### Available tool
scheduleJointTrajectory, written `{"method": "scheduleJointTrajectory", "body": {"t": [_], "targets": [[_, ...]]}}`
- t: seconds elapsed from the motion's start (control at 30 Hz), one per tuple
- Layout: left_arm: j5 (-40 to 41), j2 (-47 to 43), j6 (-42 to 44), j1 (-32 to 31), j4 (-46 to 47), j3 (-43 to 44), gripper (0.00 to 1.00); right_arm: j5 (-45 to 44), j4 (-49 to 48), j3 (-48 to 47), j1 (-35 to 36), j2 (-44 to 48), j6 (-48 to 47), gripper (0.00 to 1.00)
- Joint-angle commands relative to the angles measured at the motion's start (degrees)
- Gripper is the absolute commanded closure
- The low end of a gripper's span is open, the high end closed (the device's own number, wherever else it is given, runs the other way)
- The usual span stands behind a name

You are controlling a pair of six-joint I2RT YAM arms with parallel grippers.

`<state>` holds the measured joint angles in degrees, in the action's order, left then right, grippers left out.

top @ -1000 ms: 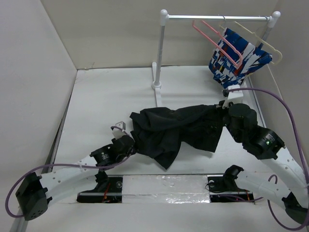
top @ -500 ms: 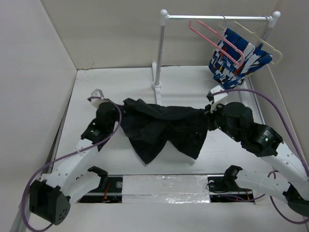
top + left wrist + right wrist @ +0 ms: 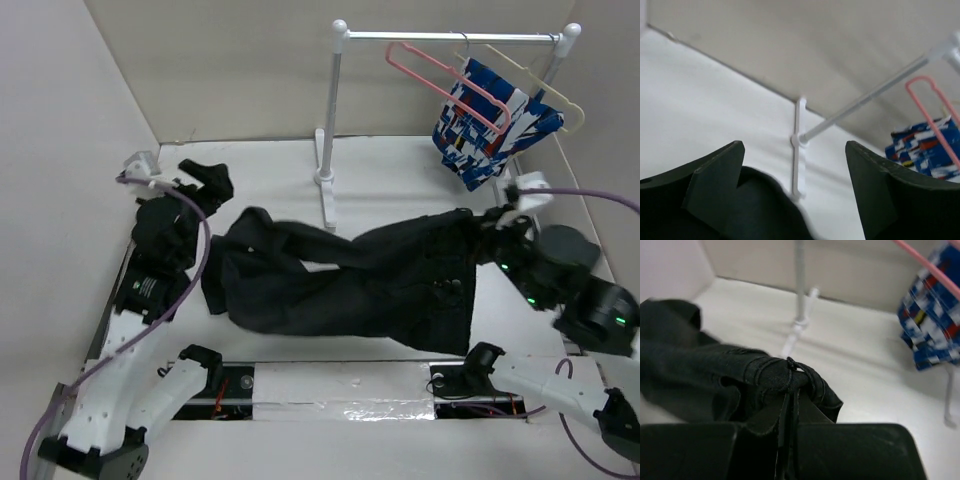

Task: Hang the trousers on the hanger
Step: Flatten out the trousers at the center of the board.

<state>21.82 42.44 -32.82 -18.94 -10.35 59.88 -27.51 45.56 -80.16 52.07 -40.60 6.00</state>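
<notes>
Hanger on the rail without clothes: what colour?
The hanger is pink, clearest in the top external view.

Robot test bench (image 3: 262,168), plain white walls (image 3: 230,70), miniature clothes rail (image 3: 450,36)

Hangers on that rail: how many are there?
2. A bare pink hanger hangs on the rail, and a cream hanger just right of it carries the patterned garment. None looks hidden.

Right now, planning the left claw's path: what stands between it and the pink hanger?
In the top view, the rack's white post stands between the left claw and the hanger.
</notes>
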Motion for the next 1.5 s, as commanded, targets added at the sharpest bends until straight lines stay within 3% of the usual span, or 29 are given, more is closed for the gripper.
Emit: {"method": "scheduleJointTrajectory", "body": {"t": [0.0, 0.03, 0.1, 0.2, 0.23, 0.27, 0.37, 0.53, 0.67, 0.8, 0.93, 1.1, 1.27, 1.47], "targets": [[-8.9, 8.9, 1.6, -1.4, -0.4, -3.2, 0.18, -11.0, -0.8, 10.4, -9.1, -5.6, 3.5, 1.0], [-9.5, 9.2, 1.2, -2.8, 0.9, -5.0, 0.16, -11.7, -3.8, 13.0, -13.0, -5.8, 3.5, 1.0], [-8.3, 9.4, -0.5, -5.2, 3.0, -9.2, 0.15, -10.6, -8.4, 19.4, -27.2, -6.8, 1.3, 1.0], [-7.2, 9.5, -1.9, -5.2, 4.6, -13.5, 0.14, 5.7, -15.1, 21.0, -44.6, -9.4, 1.3, 1.0], [-6.6, 9.8, -2.9, -5.2, 5.0, -14.5, 0.15, 13.6, -17.2, 21.1, -46.9, -9.6, 1.6, 1.0], [-5.1, 10.5, -3.4, -5.2, 5.4, -15.5, 0.15, 16.2, -19.0, 21.5, -48.2, -9.5, 2.2, 1.0], [-7.1, 13.4, -4.4, -5.2, 7.3, -18.4, 0.17, 19.9, -25.0, 25.0, -48.7, -8.1, 3.8, 1.0], [-10.9, 17.2, -6.3, -5.2, 10.0, -25.3, 0.25, 23.1, -23.3, 26.2, -47.7, -9.4, 1.7, 1.0], [-5.8, 15.1, -10.8, -5.2, 13.9, -33.1, 0.15, 25.2, -25.7, 29.0, -46.5, -7.7, 2.1, 1.0], [2.3, 16.6, -13.2, -5.2, 11.9, -31.3, 0.14, 25.5, -25.6, 29.7, -44.3, -8.0, 1.9, 1.0], [4.4, 15.9, -14.3, -5.2, 10.5, -28.2, 0.14, 25.7, -25.0, 29.8, -42.9, -7.5, 1.6, 1.0], [10.2, 6.9, -18.0, -5.2, 3.9, -30.7, 0.13, 25.8, -25.1, 30.3, -42.3, -5.1, 1.9, 1.0], [2.0, 8.3, -17.3, 0.1, 4.7, -33.9, 0.17, 27.1, -25.3, 29.8, -42.3, -5.6, 2.0, 1.0], [0.8, 17.0, -17.6, 1.5, 12.6, -34.3, 0.28, 27.1, -25.3, 29.1, -42.3, -4.6, 2.2, 1.0]]}}
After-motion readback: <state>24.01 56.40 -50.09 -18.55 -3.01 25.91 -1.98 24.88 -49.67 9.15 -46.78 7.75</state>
